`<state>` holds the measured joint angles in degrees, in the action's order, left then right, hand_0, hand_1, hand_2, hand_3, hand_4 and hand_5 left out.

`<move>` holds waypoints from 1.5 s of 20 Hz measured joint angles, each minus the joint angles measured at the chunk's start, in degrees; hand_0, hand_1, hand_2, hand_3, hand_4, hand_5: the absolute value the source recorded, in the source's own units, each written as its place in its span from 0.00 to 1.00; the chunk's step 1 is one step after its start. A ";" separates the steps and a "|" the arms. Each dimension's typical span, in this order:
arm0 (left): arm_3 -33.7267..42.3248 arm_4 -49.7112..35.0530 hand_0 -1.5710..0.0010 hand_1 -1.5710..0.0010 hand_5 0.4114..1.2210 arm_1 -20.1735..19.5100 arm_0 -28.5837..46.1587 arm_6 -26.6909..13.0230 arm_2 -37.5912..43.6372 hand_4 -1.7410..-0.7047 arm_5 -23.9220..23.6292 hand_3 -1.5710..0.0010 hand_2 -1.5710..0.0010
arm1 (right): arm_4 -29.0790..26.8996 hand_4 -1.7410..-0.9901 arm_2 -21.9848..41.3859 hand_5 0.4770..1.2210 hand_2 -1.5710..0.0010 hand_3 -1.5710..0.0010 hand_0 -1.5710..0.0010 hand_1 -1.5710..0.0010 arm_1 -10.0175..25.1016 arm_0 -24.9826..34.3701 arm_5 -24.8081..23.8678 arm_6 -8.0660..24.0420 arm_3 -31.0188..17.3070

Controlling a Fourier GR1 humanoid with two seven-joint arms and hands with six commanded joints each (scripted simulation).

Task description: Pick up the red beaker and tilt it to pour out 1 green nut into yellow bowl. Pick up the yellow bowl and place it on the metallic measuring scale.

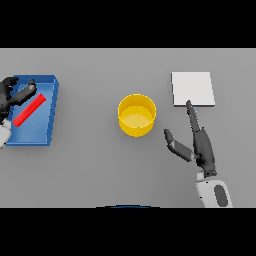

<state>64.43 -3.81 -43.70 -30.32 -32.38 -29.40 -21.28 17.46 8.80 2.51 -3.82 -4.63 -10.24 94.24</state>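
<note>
Grey table (90, 170), yellow bowl (136, 116) mid-table (open room around), right hand (200, 142) spread beside, fingertip at scale (193, 88) edge.

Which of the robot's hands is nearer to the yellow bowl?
Right. The right hand lies open just right of the yellow bowl; the left hand is far off at the blue tray, over the red beaker.

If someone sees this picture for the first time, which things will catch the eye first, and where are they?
The yellow bowl stands alone in the middle of the grey table. At the far left, a blue tray holds the red beaker lying slantwise, with the left hand over the tray's edge. At the right, the pale square scale lies just beyond the open right hand.
</note>
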 measured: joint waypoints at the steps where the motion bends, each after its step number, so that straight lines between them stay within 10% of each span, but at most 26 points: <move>1: -0.56 0.13 0.84 0.87 0.30 0.36 -0.03 1.20 -0.22 0.90 0.30 0.87 0.86 | 0.05 0.97 0.04 0.22 1.00 1.00 1.00 1.00 0.09 -0.15 0.05 -0.09 0.19; 6: -2.77 0.12 0.95 0.96 0.30 1.15 -0.61 4.62 0.37 0.93 0.05 0.96 0.96 | 1.96 0.97 0.50 0.25 1.00 1.00 1.00 1.00 1.48 0.74 0.43 3.64 0.59; 15: -1.16 0.56 0.99 0.99 0.33 1.23 -0.88 5.46 -0.14 0.97 -1.01 0.99 0.99 | 16.02 0.73 10.18 0.27 1.00 1.00 1.00 1.00 16.64 18.48 15.25 7.13 -5.62; 23: -1.15 0.54 1.00 1.00 0.36 0.11 -0.70 5.64 -0.22 0.96 -0.40 1.00 1.00 | 27.73 0.70 21.56 0.31 1.00 1.00 1.00 1.00 23.05 32.63 23.70 -0.67 -14.35; 30: -1.06 -0.41 1.00 1.00 0.35 -0.31 -0.03 6.09 -0.17 0.97 -0.19 1.00 1.00 | 31.86 0.68 26.75 0.33 1.00 1.00 1.00 1.00 19.80 39.76 28.14 -1.75 -22.88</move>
<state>63.37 -4.22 -44.01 -30.35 -26.29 -29.57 -21.47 49.32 35.55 22.31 35.95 23.51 -11.99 71.36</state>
